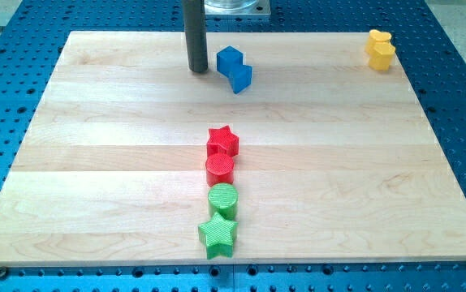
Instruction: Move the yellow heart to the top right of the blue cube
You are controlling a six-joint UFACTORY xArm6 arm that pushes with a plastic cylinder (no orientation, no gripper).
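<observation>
The yellow heart [380, 49] lies at the view's top right corner of the wooden board [95, 162]. The blue cube [234, 69], a single block touching a separate blue triangular block, lies near the top middle of the board. My tip [198, 71] rests on the board just left of the blue cube, a small gap apart. The yellow heart is far to the right of both, slightly higher in the view than the blue cube.
A red star [223, 142], a red cylinder [220, 169], a green cylinder [223, 199] and a green star [218, 234] stand in a column down the middle toward the bottom edge. The board lies on a blue perforated table [460, 122].
</observation>
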